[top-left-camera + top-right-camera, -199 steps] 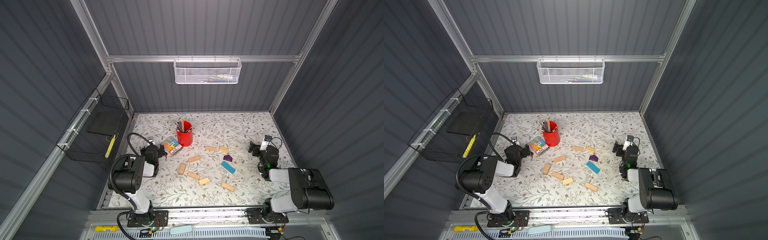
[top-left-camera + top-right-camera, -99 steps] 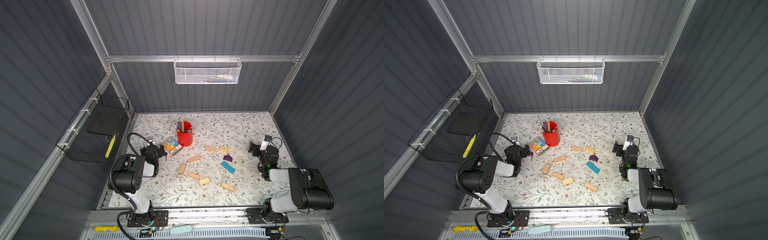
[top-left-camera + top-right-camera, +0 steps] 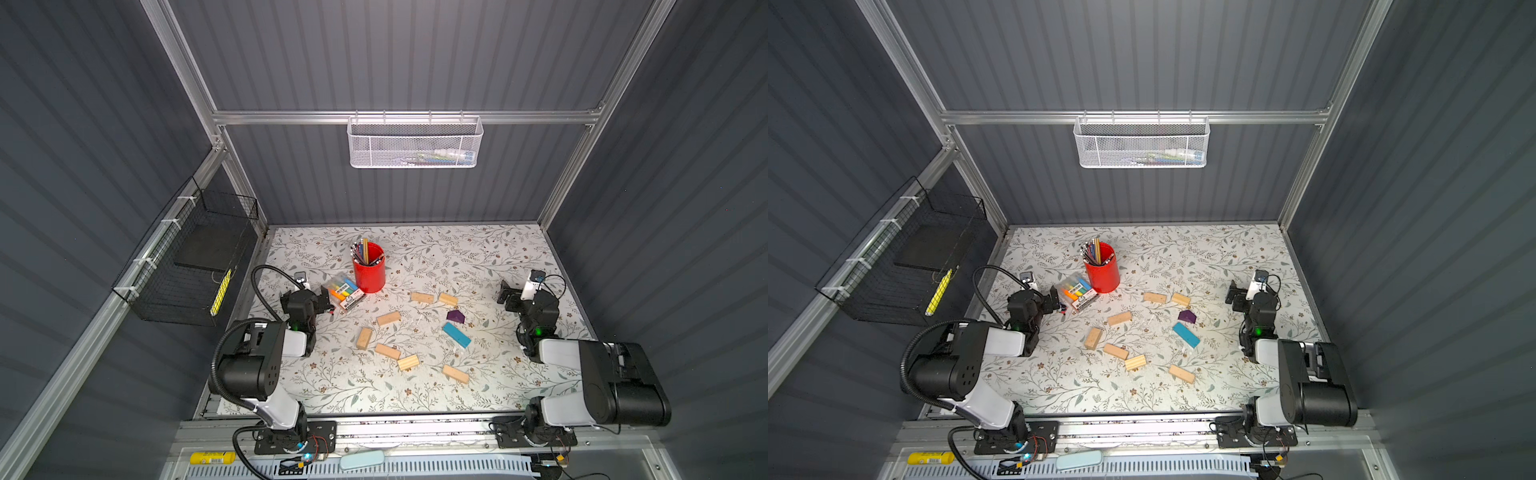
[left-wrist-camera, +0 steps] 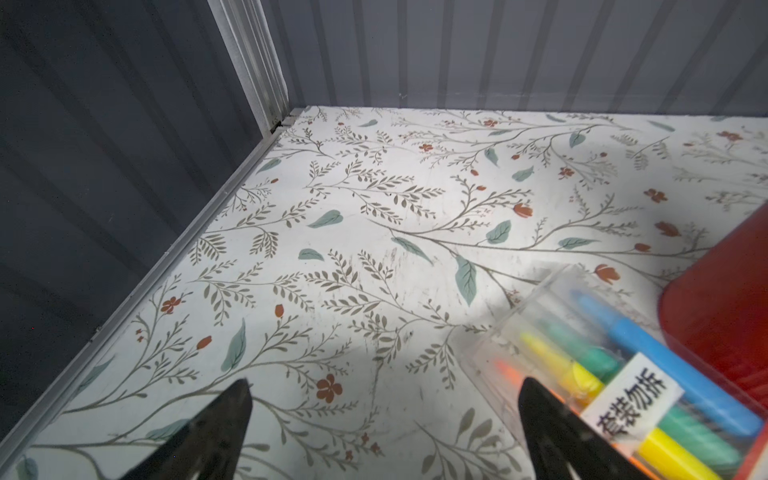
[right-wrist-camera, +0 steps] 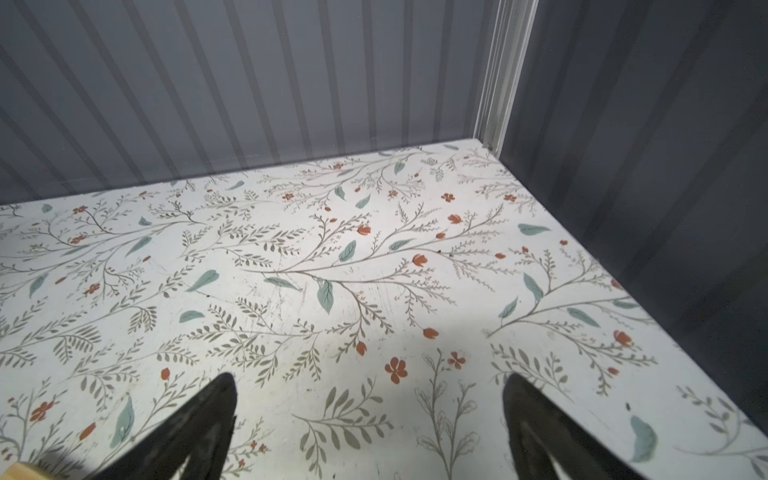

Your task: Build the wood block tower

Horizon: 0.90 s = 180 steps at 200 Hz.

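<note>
I saw a red cup (image 3: pixel 369 274) standing on the flowered table (image 3: pixel 478 253), full of pencils (image 3: pixel 362 250). A clear pack of coloured markers (image 3: pixel 345 291) lay just beside the cup, to its left in both top views; whether they touched, I could not tell. Behind the cup, high on the back wall, hung a white mesh basket (image 3: pixel 415 145). Far left of the cup, a black wire basket (image 3: pixel 187 266) hung on the side wall, with a yellow thing (image 3: pixel 220 286) inside.
</note>
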Available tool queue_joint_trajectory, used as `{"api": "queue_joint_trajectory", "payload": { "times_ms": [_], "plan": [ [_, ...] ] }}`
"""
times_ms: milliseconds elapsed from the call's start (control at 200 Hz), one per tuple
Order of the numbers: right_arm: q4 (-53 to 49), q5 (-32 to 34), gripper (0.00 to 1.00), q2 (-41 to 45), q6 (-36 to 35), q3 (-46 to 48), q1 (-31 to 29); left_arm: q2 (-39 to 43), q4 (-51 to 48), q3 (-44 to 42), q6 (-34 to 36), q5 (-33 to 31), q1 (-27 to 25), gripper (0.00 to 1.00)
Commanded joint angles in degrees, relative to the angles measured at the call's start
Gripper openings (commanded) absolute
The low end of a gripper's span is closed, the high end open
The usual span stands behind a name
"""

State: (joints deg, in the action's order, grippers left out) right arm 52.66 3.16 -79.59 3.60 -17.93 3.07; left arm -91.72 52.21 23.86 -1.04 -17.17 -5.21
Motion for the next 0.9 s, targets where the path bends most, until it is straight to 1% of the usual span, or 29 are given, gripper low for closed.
{"api": "queue_joint_trajectory", "payload": {
  "times_ms": [0,90,145,220,290,325,355,395,455,505,550,620,735,801,851,896],
  "plan": [
    [-7.60,1.14,0.99,5.05,-0.12,-2.56,-0.43,4.41,-2.79,-0.94,0.56,1.59,-0.07,1.00],
    [-14.25,2.13,0.99,8.57,1.14,-4.44,-0.43,8.62,-8.00,-0.31,-0.46,2.57,-0.08,1.00],
    [-18.34,3.03,0.99,10.94,3.23,-5.90,-0.36,11.41,-11.09,0.09,-1.49,3.22,-0.06,1.00],
    [-23.09,2.35,0.99,13.48,6.13,-7.63,-0.35,15.06,-14.71,0.68,-3.26,4.75,-0.06,1.00],
    [-29.60,3.59,0.99,15.16,11.29,-9.84,-0.35,18.28,-18.32,1.62,-5.17,6.16,-0.06,1.00],
    [-33.52,4.98,0.99,17.63,14.34,-11.08,-0.27,20.10,-20.67,2.16,-6.68,6.14,-0.06,1.00],
    [-36.34,5.64,0.99,18.43,16.00,-11.96,-0.26,21.76,-22.71,2.68,-8.63,5.68,-0.06,1.00],
    [-39.16,5.28,0.99,19.36,16.53,-12.47,-0.17,23.90,-26.41,3.53,-12.05,4.33,0.02,1.00],
    [-39.47,4.82,0.99,20.56,18.89,-11.07,-0.02,27.03,-32.47,4.68,-18.27,0.68,0.02,1.00],
    [-39.72,5.48,0.99,21.59,24.04,-9.57,0.17,28.92,-33.79,3.98,-23.05,-2.74,0.03,1.00],
    [-40.90,3.94,0.99,22.34,27.37,-9.07,0.62,30.54,-33.54,2.73,-25.17,-3.45,0.03,1.00],
    [-42.84,-0.95,0.99,22.81,28.29,-9.44,0.76,32.51,-33.36,1.83,-25.30,-0.43,0.03,1.00],
    [-49.26,-6.01,0.99,22.66,29.77,-12.33,0.70,33.32,-43.27,5.96,-26.48,3.51,0.03,1.00],
    [-52.24,-6.51,0.99,22.46,29.80,-13.87,-0.24,33.27,-45.41,7.17,-25.81,8.65,-0.06,1.00],
    [-53.65,-6.77,0.99,22.38,29.32,-14.73,-1.08,33.73,-47.39,7.53,-26.41,10.53,-0.36,1.00],
    [-54.58,-8.37,0.99,22.16,29.36,-15.30,-1.61,34.43,-48.51,7.82,-26.18,12.46,-0.79,1.00]
  ]
}}
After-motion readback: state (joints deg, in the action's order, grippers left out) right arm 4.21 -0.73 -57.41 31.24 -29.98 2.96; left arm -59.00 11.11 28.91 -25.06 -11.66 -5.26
